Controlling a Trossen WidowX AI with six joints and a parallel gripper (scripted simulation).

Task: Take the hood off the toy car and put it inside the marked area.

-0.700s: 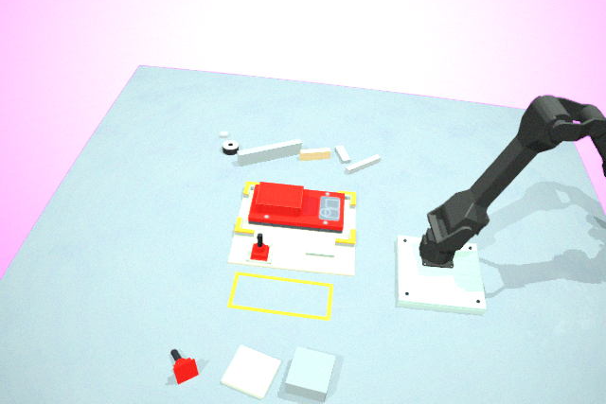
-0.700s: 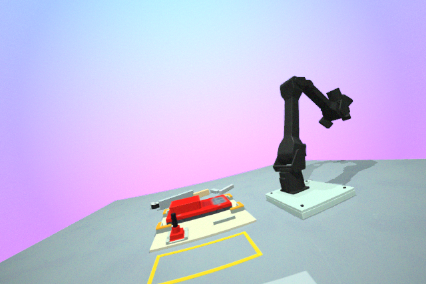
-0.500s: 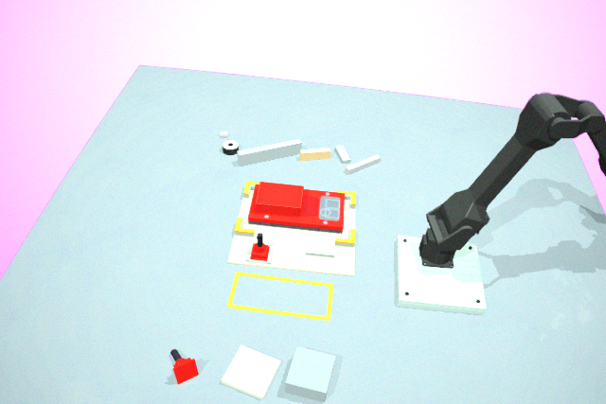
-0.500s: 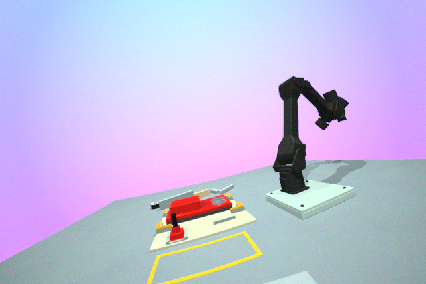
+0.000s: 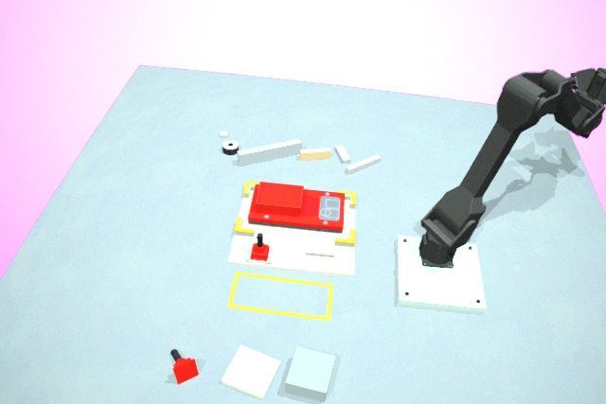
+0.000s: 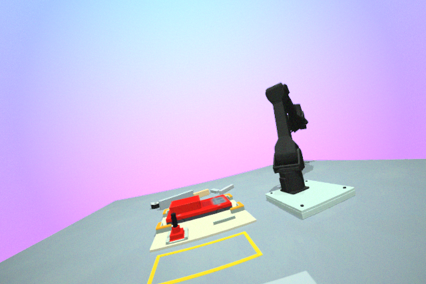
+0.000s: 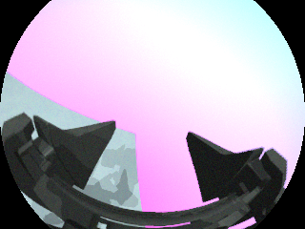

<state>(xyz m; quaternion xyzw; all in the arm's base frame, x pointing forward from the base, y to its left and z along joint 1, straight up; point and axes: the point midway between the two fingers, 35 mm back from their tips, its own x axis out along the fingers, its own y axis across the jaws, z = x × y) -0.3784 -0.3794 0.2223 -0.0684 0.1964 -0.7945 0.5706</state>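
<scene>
In the top view, we see a red, blocky toy car (image 5: 302, 208) (image 6: 192, 211) on a flat, cream board (image 5: 289, 262) (image 6: 203, 231), between yellow corner brackets (image 5: 345, 237) (image 6: 237, 207). We can tell its hood's outline from the rest of the red body. A yellow rectangular outline (image 5: 281, 312) (image 6: 210, 269) marks the light blue-grey bench (image 5: 122, 169) (image 6: 86, 233) (image 7: 29, 97) just beside the board. A red piece with an upright black handle (image 5: 258, 250) (image 6: 176, 233) stands on the board; a similar red piece with a black handle (image 5: 185, 369) lies tilted near a cream square slab (image 5: 251, 371) and a grey square block (image 5: 311, 371). Beyond the car we find a black-and-white wheel-like ring (image 5: 223, 147), a long grey bar (image 5: 269, 152) (image 6: 177, 199) and a short tan block (image 5: 315, 154) (image 6: 202, 192). The black jointed arm (image 5: 489, 160) (image 6: 281, 119) stands on a white square base plate (image 5: 440, 291) (image 6: 309, 205) and reaches away from the car, its black end effector (image 5: 595, 96) (image 6: 299, 119) (image 7: 152, 130) partly cut off at the right edge.

In the exterior view, we see the end effector folded down beside the upper arm, raised above the bench, well apart from the car.

In the wrist view, our end effector is released, its two dark fingers wide apart with nothing between them, and a corner of the bench appears behind.
</scene>
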